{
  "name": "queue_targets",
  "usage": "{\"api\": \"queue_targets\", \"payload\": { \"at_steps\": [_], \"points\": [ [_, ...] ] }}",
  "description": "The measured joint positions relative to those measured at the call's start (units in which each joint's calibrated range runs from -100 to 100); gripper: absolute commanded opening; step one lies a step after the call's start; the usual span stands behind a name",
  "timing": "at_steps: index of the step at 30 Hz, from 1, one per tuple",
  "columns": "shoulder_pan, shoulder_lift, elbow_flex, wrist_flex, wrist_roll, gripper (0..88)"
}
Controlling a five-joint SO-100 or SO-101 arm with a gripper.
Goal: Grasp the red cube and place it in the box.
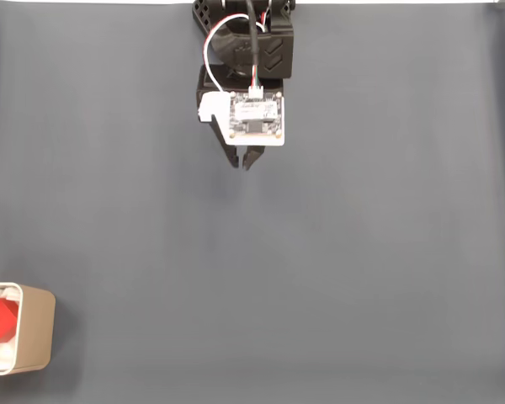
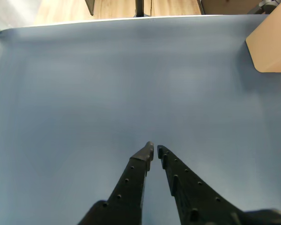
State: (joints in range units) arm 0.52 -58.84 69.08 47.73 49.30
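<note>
Presently recorded: a small, bright red matte cube (image 1: 0, 321) lay inside a small tan box with rounded corners, a white rim and a white interior (image 1: 35, 330), at the lower left edge of the fixed view, the box partly cut off by the frame. The cube rested against the white interior, well below the rim line as seen from above.

Item two: a black two-finger gripper (image 1: 241, 158) on a black arm carrying a white circuit board, placed at the upper centre of the fixed view, well apart from the box and cube. Its jaws stood almost together, tips nearly touching, with nothing between them. In the wrist view the same gripper (image 2: 154, 150) pointed toward the far side, its two perforated black fingers (image 2: 131, 180) converging to a narrow gap above bare cloth.

Item three: a plain grey-blue cloth (image 1: 337, 278) covering the table. In the wrist view a tan box wall (image 2: 271, 44) showed at the far right corner, and wooden flooring (image 2: 61, 9) lay beyond the cloth's far edge.
</note>
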Motion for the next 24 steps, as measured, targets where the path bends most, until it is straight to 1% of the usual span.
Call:
{"api": "queue_targets", "payload": {
  "at_steps": [10, 18, 24],
  "points": [
    [0.0, -17.1, 18.8, 0.0, 1.2, 0.0],
    [0.1, -27.1, 28.4, 1.9, 1.4, 0.0],
    [1.6, -32.4, 29.9, 6.2, 1.7, 0.0]
  ]
}}
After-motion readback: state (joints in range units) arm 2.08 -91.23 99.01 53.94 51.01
